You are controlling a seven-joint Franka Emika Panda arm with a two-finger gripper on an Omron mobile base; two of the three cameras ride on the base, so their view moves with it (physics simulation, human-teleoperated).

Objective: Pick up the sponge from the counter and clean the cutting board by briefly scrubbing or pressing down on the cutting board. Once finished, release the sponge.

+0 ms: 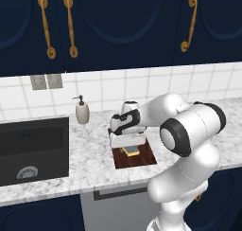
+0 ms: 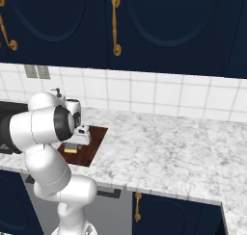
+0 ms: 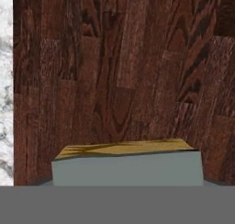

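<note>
On the cutting board (image 1: 142, 158): sponge (image 1: 131, 151), which we press down.
Gripper (image 1: 130, 147): we cannot tell whether it clamps the sponge.
Counter (image 1: 90, 154): carries the board.

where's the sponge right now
The sponge sits on the cutting board, directly under the gripper, right of the sink; the hand view shows it against the wood.

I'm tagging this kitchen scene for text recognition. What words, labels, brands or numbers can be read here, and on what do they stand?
None can be read.
Soap bottle: no label visible.
Sink: a faint mark on its back wall, too small and blurred to read.
Sponge, cutting board, counter: no lettering.
</note>
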